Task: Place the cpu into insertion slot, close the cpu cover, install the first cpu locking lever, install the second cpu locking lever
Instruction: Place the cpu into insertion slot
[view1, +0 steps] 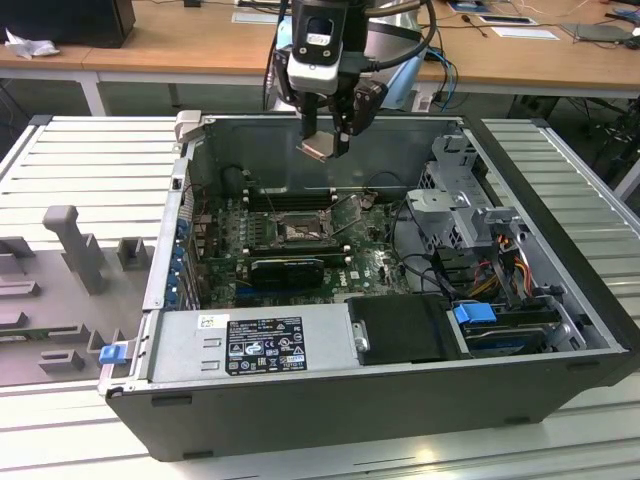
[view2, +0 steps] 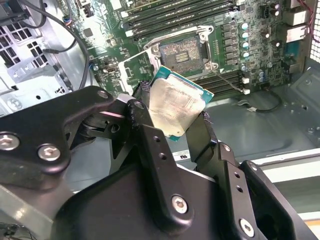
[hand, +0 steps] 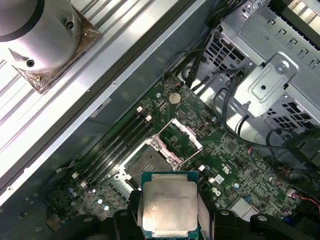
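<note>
The open computer case (view1: 350, 410) lies on its side on a ribbed metal table (view1: 90, 160), its upper side off and the whole cavity exposed from above. Its four walls form the boundary. A boxed power supply (view1: 250, 345) takes up the near end, and a metal drive cage (view1: 455, 200) with loose cables crowds the exterior view's right. One green motherboard (view1: 370, 250) covers the floor of the case. One arm comes down from above, roughly upright, and its single gripper (view1: 325, 135) hangs over the far part of the cavity, apart from the walls and well above the board. The two black fingers (view2: 142, 105) are drawn in on the one cpu (view2: 177, 107), pinching it by opposite edges with the silvery top facing the wrist cameras. The chip hangs in the air at a slight tilt and touches nothing else. Below it, one insertion slot (hand: 145, 160) sits uncovered near the middle of the board, between two banks of long memory slots (hand: 112, 145). One cpu cover (hand: 181, 136) stands swung up just beside the socket, leaving the way down to it free.
</note>
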